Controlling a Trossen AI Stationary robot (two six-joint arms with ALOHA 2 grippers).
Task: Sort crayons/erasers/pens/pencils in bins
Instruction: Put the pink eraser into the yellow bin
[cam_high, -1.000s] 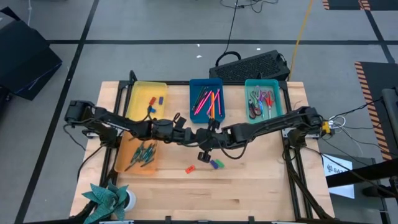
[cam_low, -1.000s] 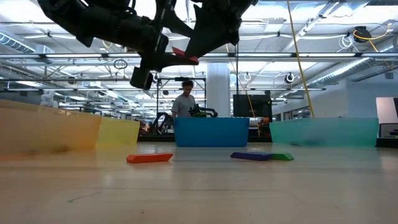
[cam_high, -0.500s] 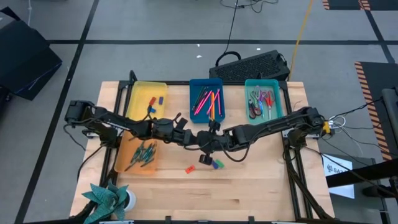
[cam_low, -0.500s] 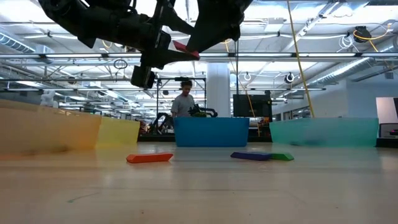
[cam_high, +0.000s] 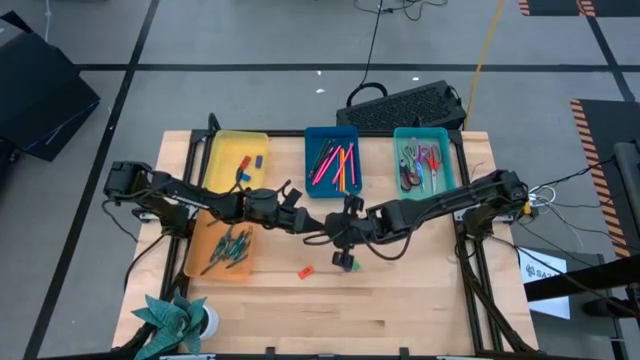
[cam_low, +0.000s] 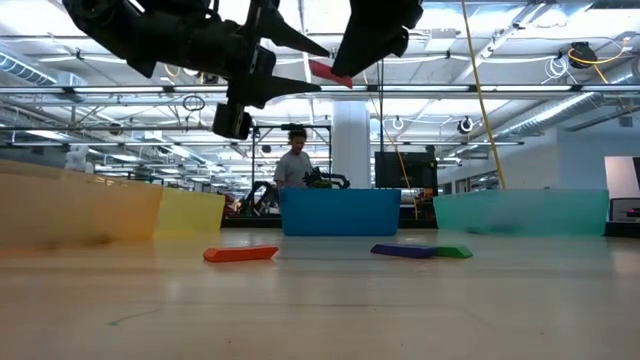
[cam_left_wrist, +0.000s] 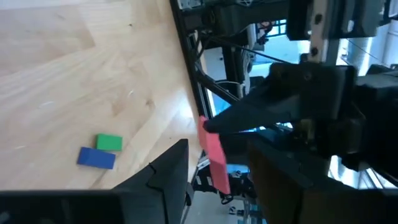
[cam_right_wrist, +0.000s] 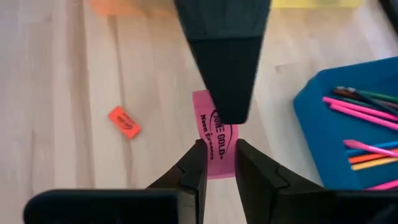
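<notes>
Four bins ring the table: the orange bin (cam_high: 222, 250) at the near left, then the yellow bin (cam_high: 235, 160), the blue bin (cam_high: 331, 160) and the teal bin (cam_high: 423, 160) along the far edge. Left gripper (cam_high: 296, 218) hovers mid-table, fingers spread, holding nothing. Just beyond its tips, the right gripper (cam_high: 347, 228) is clamped on a pink eraser (cam_right_wrist: 216, 134), held high off the wood. Below lie an orange eraser (cam_high: 306, 271), then a purple eraser (cam_low: 402, 251) and a green eraser (cam_low: 452, 252) touching.
</notes>
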